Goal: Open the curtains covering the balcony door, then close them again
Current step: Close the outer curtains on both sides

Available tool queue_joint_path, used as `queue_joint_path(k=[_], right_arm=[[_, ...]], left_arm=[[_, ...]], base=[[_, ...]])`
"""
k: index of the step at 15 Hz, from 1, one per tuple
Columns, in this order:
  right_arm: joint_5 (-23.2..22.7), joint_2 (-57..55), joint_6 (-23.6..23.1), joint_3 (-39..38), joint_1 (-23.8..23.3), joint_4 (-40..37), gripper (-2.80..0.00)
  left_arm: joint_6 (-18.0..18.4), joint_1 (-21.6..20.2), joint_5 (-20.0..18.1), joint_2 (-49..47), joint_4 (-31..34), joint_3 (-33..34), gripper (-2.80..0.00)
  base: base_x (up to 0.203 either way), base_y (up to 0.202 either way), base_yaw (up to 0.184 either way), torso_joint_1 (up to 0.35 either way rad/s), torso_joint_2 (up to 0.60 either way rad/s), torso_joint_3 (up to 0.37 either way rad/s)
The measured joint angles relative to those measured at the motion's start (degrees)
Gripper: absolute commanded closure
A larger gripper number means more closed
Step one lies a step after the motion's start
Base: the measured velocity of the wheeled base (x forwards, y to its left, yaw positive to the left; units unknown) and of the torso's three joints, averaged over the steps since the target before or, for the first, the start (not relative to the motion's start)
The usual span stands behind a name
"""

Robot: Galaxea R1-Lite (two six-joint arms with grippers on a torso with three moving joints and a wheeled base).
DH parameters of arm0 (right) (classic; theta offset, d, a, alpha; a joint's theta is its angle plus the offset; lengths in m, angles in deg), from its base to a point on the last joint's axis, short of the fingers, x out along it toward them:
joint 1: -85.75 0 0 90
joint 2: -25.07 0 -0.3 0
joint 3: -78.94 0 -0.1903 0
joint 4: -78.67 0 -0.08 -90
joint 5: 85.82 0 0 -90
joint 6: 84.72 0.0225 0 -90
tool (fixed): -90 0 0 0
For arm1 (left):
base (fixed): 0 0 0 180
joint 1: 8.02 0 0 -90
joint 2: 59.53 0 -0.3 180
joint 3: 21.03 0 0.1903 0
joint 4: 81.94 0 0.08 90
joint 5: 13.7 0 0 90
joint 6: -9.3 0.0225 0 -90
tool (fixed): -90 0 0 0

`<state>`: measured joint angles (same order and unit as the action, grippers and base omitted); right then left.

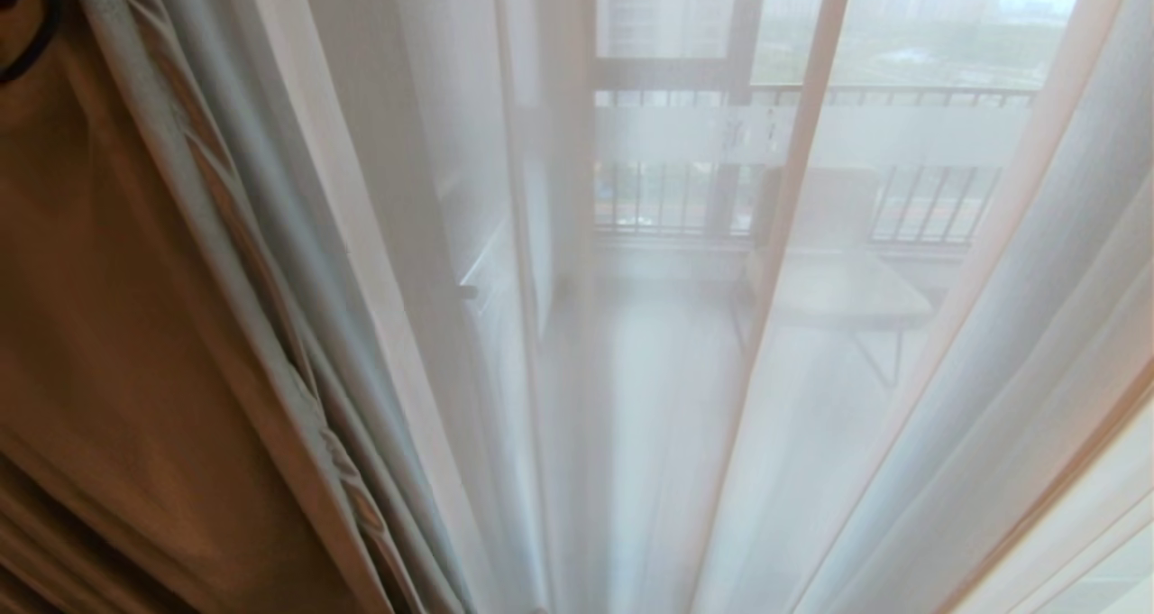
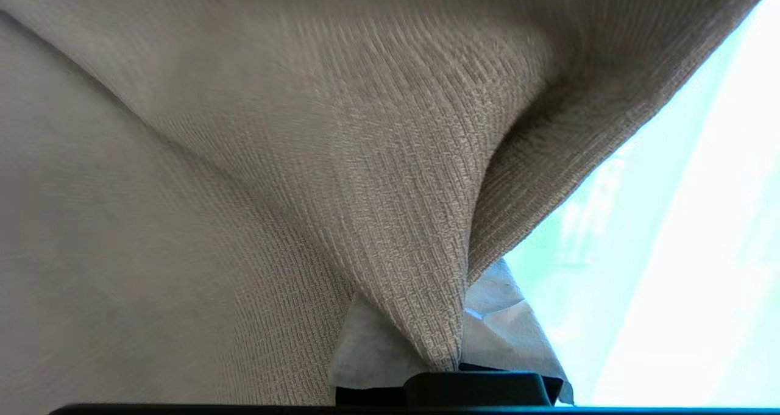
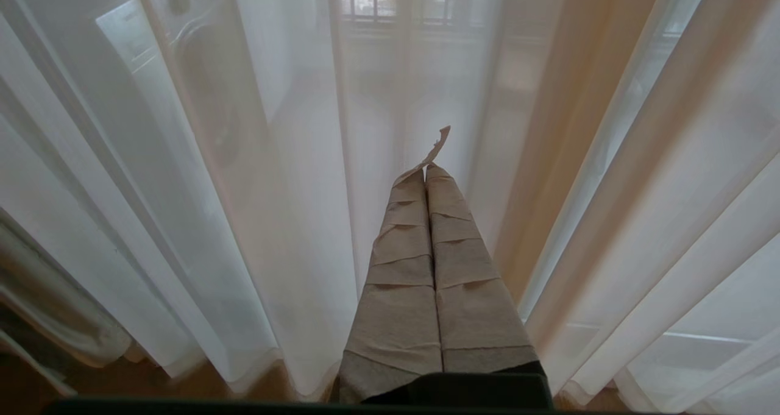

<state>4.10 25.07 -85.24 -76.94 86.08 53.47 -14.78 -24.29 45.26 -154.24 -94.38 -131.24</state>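
Daylight pours in from behind the sheer curtain (image 1: 649, 371), which glows white and softens everything beyond it into haze; the railing (image 1: 902, 96) past it looks milky and faint. Left of the sheer, the heavy tan curtain (image 1: 108, 307) sits in shade, brownish and dull. Close on that tan cloth (image 2: 365, 177), the weave is sharp in the middle, smeared toward the upper edge, and the gap beside it is blown out white.

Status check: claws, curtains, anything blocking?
Left claw shut on beige curtain. Right claw shut, empty, short of the sheer curtain. Sheer covers balcony door. Nothing blocking.
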Motion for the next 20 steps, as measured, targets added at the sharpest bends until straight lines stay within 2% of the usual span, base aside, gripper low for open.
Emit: queue_joint_path(k=[11,20], right_arm=[[0.0,0.0,0.0,0.0,0.0,0.0,0.0],[0.0,0.0,0.0,0.0,0.0,0.0,0.0]], left_arm=[[0.1,10.0,0.1,2.3,-0.3,4.2,0.0],[0.3,15.3,0.1,3.6,-0.4,5.9,0.0]], base=[[0.0,0.0,0.0,0.0,0.0,0.0],[0.0,0.0,0.0,0.0,0.0,0.0]])
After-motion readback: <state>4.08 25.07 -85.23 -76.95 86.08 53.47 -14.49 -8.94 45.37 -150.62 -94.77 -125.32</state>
